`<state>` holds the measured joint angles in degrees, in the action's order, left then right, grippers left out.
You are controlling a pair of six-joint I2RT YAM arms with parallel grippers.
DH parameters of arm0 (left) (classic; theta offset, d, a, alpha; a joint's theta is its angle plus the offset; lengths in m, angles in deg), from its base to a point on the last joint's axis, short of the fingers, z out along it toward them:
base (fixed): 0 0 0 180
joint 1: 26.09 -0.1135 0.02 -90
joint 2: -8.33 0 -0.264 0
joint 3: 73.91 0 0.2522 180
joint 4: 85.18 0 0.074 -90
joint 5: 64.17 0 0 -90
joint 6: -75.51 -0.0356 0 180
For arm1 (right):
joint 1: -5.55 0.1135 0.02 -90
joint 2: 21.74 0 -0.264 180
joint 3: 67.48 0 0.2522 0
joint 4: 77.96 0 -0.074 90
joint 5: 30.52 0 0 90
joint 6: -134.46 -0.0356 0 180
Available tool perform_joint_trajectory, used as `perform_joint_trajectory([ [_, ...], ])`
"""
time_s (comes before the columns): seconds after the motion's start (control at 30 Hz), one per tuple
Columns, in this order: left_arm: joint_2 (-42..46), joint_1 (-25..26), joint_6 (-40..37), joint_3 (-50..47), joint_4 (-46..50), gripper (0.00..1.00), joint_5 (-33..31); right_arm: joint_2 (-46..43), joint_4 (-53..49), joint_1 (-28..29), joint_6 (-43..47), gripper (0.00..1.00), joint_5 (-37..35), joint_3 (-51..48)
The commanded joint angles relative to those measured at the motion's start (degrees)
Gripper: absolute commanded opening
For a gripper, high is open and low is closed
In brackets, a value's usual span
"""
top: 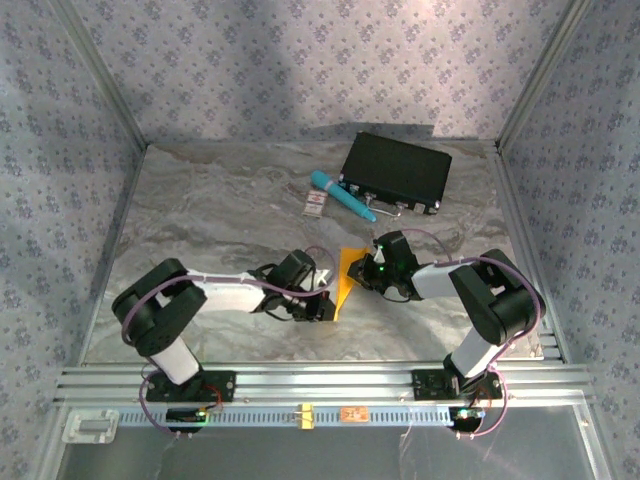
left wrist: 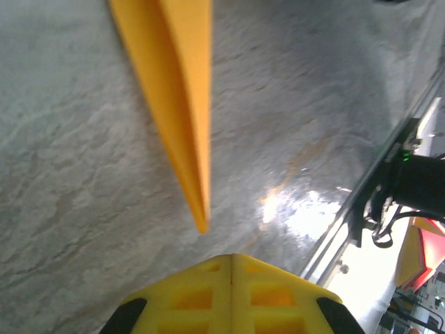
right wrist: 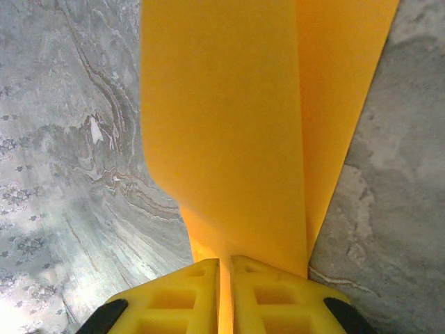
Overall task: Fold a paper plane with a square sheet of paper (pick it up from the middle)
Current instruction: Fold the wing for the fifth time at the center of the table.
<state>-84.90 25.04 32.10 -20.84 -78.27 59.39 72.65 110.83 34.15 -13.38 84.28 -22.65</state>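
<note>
Closest to the right wrist lens, the right pincer [right wrist: 224, 263] has its two yellow fingers pressed almost together with a thin orange strip between them. It is clamped on the lower edge of the sheet of paper [right wrist: 236, 125], which spreads toward 12 o'clock as a broad folded panel with a second layer behind it at 2 o'clock. Closest to the left wrist lens, the left pincer [left wrist: 231, 259] is fully closed, finger against finger, with nothing between them. A narrow pointed end of the orange-yellow paper lies at 11 o'clock of the fingers, its tip just short of them.

From above, the grey marbled counter [top: 200, 210] takes up the middle. The left arm [top: 225, 292] reaches in from 8 o'clock and the right arm [top: 470, 285] from 4 o'clock, both rising from the aluminium rail [top: 300, 380] at 6 o'clock. The paper sits near the centre between the two pincers, with the right one at its 3 o'clock and the left one at its 7 o'clock. The black case [top: 395, 172] lies flat at 1 o'clock of the paper, well apart. The teal pen [top: 342, 195] lies just beside the case's near corner, at 12 o'clock of the paper. The small white-and-red card [top: 316, 205] lies just beside the pen, at its 8 o'clock.
</note>
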Motion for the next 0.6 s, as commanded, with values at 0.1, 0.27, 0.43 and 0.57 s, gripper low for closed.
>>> perform_joint_trajectory([
  [0.1,-0.6,-3.0,0.8,4.0,-2.2,0.02,1.4,3.9,-5.1,1.0,0.3,0.14,-5.6,-1.0],
  [0.27,-6.0,-3.6,2.1,10.0,-4.0,0.02,1.7,3.7,-4.8,1.0,0.1,0.14,-5.3,-0.9],
  [0.43,-10.4,-3.7,1.1,15.5,0.0,0.01,-1.0,3.8,-4.5,1.1,0.1,0.14,-5.1,-0.9],
  [0.57,-12.6,-3.7,1.3,16.6,0.9,0.01,-1.8,3.8,-4.5,1.0,0.1,0.15,-5.0,-1.0],
])
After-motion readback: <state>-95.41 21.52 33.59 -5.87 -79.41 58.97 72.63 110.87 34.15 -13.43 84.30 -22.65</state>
